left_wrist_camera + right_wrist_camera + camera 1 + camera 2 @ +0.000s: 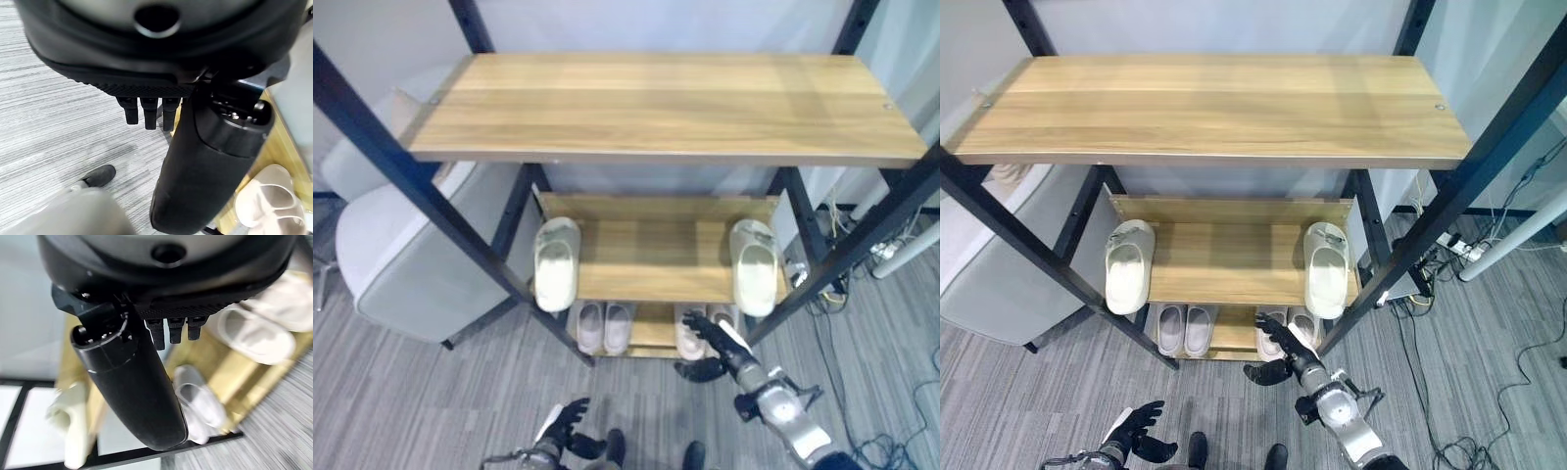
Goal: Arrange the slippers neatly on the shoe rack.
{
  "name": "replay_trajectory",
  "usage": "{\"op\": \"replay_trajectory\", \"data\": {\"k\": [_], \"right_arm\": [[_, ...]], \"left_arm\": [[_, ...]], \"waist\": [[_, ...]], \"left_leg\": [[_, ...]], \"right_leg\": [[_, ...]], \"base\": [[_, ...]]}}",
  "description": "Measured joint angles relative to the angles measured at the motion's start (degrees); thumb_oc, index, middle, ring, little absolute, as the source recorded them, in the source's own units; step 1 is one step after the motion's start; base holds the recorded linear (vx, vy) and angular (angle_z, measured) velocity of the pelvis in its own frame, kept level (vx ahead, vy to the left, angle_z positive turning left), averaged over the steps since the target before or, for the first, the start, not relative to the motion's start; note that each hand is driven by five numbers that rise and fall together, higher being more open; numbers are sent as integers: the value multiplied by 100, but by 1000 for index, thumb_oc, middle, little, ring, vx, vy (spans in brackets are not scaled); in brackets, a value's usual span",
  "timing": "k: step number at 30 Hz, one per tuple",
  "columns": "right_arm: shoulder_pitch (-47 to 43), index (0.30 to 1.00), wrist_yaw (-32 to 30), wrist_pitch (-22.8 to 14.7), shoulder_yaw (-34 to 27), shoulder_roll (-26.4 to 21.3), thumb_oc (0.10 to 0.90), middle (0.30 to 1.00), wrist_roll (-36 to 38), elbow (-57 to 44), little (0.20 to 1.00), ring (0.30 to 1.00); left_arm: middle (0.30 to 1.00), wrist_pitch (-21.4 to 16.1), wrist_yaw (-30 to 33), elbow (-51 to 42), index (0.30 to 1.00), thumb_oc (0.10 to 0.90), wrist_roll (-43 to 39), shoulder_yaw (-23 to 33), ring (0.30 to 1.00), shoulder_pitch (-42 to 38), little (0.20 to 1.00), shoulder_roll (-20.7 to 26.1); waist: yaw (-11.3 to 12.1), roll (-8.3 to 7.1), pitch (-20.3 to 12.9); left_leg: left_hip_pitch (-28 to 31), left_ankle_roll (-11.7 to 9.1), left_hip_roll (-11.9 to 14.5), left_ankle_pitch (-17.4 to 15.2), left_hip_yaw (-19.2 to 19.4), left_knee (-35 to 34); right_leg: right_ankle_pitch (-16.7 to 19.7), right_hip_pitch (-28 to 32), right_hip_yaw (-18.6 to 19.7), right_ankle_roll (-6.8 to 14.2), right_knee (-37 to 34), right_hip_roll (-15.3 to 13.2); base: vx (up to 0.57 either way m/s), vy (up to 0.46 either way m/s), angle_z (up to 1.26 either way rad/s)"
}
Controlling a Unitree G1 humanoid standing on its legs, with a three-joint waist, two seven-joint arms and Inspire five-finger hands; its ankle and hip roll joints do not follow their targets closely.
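1. Slippers were all on the shoe rack [666,103] already: one cream slipper at the left end of the middle shelf [555,262], its mate at the right end [755,265], well apart, both toes overhanging the front edge.
2. Bottom shelf held a pale pair at left [603,327], side by side, and a second pale pair at right [1285,331], partly hidden behind your right hand.
3. Right hand [722,345] was raised in front of the bottom-right pair, fingers straight and spread, holding nothing. I couldn't tell if it touched them.
4. Left hand [566,428] sat low over the floor, well clear of the rack, fingers loosely relaxed, empty.
5. Judgement: task not finished, since the cream pair was split across the shelf.
6. Risk: a reach up to the right cream slipper from there could clip its overhanging toe and knock it off onto the floor.
7. Risk: the diagonal black frame bar [847,257] ran just beside the right arm; swinging outward would likely hit it.
8. Risk: pushing forward with flat fingers could shove the bottom pair askew.
9. Open room: the middle shelf between the cream slippers was bare, the top shelf bare too. The floor in front of the rack gave you clear approach.
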Motion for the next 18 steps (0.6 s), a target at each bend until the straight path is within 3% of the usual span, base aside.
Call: {"op": "replay_trajectory", "data": {"k": [6, 12, 16, 18], "right_arm": [[-156, 900, -152, 2, -83, -66, 800, 900, 2, -565, 900, 900], [-266, 900, -447, -80, -423, -348, 800, 900, -63, -1342, 900, 900], [-525, 900, -838, -122, -774, -740, 800, 900, -855, -1455, 900, 900], [-652, 900, -1113, -105, -938, -1163, 800, 900, -1599, -1455, 900, 900]], "left_arm": [[900, -8, 157, 478, 900, 800, 71, 167, 900, -1, 900, -129], [900, -14, 167, 606, 900, 800, 176, 402, 900, 8, 900, -204], [900, -14, 163, 616, 900, 800, 182, 464, 900, 13, 900, -222], [900, -20, 163, 610, 900, 800, 184, 469, 900, 17, 900, -224]], "waist": [[102, -53, -322], [169, -90, -414], [179, -93, -420], [206, -98, -418]], "left_leg": [[42, -33, -1, -17, -3, -23], [58, -45, -9, -17, -30, -23], [56, 5, -17, 39, -71, -22], [58, 7, -21, 42, -130, -20]], "right_leg": [[-22, 46, -4, 44, -1, 6], [-10, 82, -14, 53, 0, 6], [-1, 98, -38, 54, 0, 0], [10, 126, -90, 39, 0, -2]], "base": [[52, 19, 0], [22, 8, 1], [33, 8, 5], [11, -1, 12]]}}
